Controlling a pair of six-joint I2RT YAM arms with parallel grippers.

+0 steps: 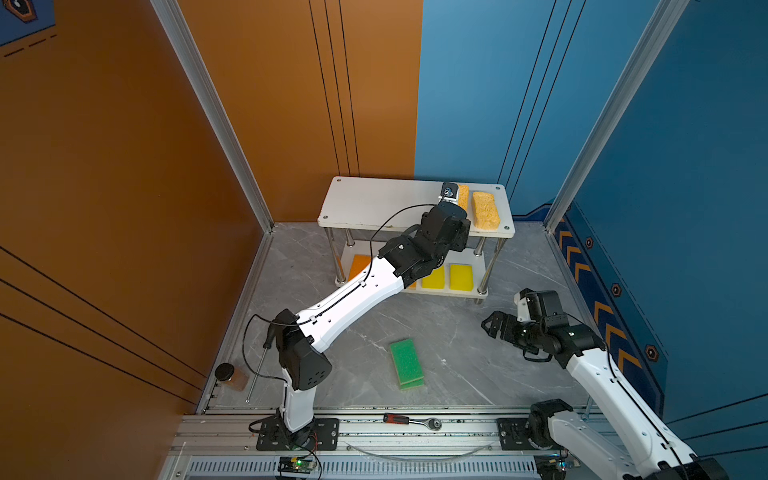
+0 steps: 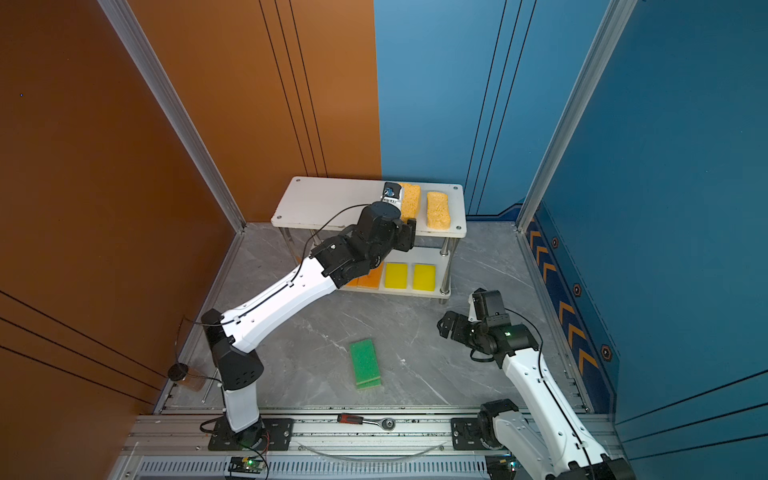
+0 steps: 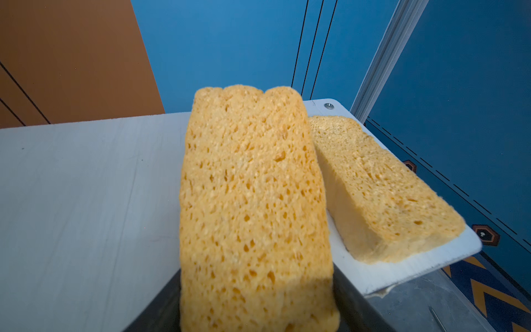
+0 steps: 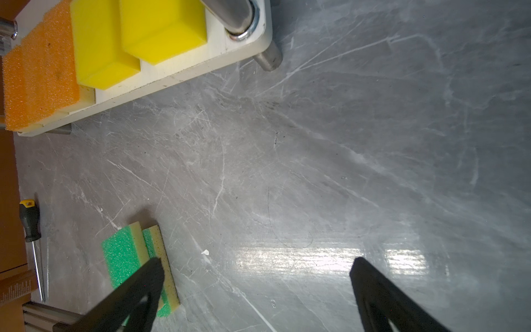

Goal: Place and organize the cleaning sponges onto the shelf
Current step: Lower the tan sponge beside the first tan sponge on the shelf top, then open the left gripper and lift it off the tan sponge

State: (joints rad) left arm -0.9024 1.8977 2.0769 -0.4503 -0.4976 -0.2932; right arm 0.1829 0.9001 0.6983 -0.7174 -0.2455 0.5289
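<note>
Top views: left arm [image 1: 357, 291] stretched over shelf [image 1: 374, 199], fingers [image 3: 161, 304] clamping porous sponge [image 2: 409, 199]

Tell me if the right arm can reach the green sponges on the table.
Probably yes: the right fingers stand open, only bare table separates them from the green sponges, and the left arm is away at the shelf.

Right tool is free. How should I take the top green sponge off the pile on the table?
Grip the top green sponge across its narrow width, on its two long sides, coming straight down with the open right tool. It lies flat, green face up, slightly offset on the lower green sponge, so close high to avoid lifting both.
</note>
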